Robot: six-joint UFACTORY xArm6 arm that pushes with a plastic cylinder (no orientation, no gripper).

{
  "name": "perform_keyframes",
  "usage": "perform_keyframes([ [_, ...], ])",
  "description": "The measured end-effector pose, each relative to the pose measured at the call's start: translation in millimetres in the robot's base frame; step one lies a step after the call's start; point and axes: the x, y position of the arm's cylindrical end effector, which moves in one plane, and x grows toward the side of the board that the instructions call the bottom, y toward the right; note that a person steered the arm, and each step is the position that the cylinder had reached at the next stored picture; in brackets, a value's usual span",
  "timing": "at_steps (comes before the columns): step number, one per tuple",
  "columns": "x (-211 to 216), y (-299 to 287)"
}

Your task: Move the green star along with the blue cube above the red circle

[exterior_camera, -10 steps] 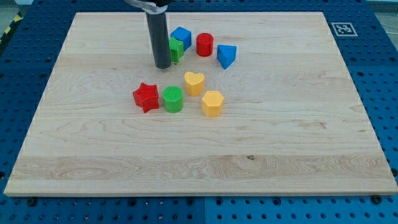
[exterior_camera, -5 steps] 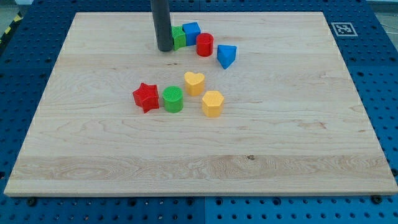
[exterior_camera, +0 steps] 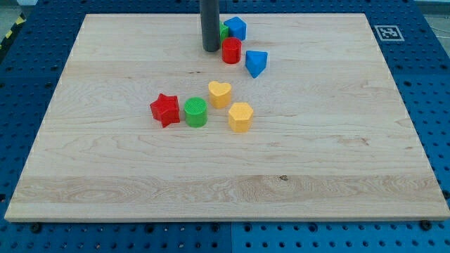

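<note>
My tip [exterior_camera: 210, 48] rests on the board near the view's top, just left of the red circle [exterior_camera: 231, 50]. The rod hides most of the green star [exterior_camera: 223, 31], of which only a sliver shows at the rod's right edge, touching the rod. The blue cube [exterior_camera: 235, 28] sits right of the star, directly above the red circle and close to it.
A blue triangular block [exterior_camera: 256, 63] lies right of the red circle. Lower down sit a red star [exterior_camera: 165, 109], a green cylinder [exterior_camera: 195, 112], a yellow heart [exterior_camera: 220, 93] and a yellow hexagon [exterior_camera: 240, 117]. The wooden board [exterior_camera: 105, 176] has a marker tag [exterior_camera: 387, 31] beyond its top right corner.
My tip has moved up and to the right, pushing the green star and the blue cube right and up, from left of the red circle to above it.
</note>
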Motion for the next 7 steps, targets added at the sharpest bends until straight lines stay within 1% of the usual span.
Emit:
perform_keyframes([
  [1, -8, 1],
  [2, -8, 14],
  [4, -8, 16],
  [5, -2, 1],
  [6, 4, -31],
  [7, -4, -63],
])
